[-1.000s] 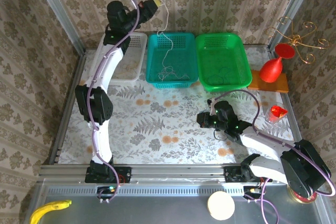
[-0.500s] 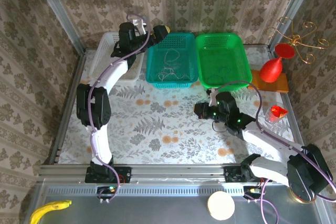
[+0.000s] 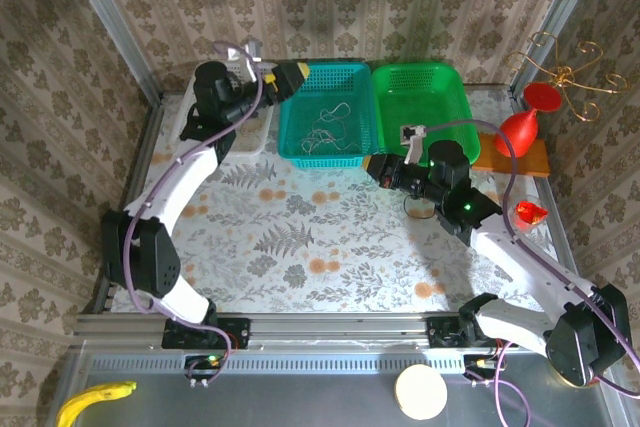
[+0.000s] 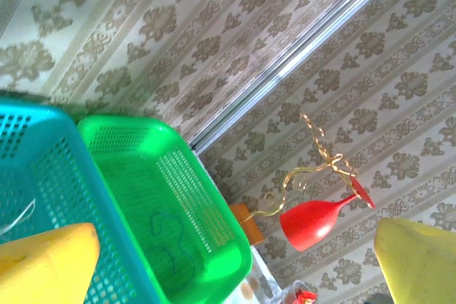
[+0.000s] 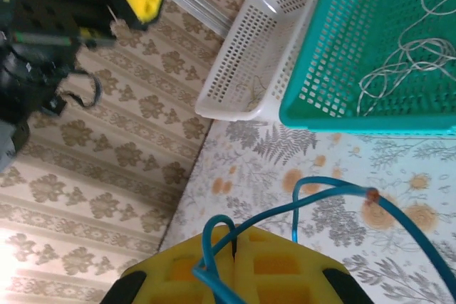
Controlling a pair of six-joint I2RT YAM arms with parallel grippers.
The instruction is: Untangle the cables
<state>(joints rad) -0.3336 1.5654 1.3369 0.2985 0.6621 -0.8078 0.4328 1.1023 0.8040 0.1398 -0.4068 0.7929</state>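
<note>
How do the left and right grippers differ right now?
The left gripper is open and empty; the right gripper is shut on a blue cable. The left is at the teal basket's far-left corner; the right is over the table. Both have yellow fingers.

Both arms wore white, rounded link shells joined by black joint housings, and each stood on a black base block. A thin purple wire (image 3: 232,46) looped along the left arm (image 3: 190,162), and a matching purple wire (image 3: 470,125) arched over the right arm (image 3: 520,252). The left pincer (image 3: 290,74) ended in 2 smooth, wedge-shaped yellow fingers (image 4: 50,265). The right pincer (image 3: 378,169) had 2 blockier yellow pads (image 5: 274,268) with recessed square pockets and black shoulders.
</note>
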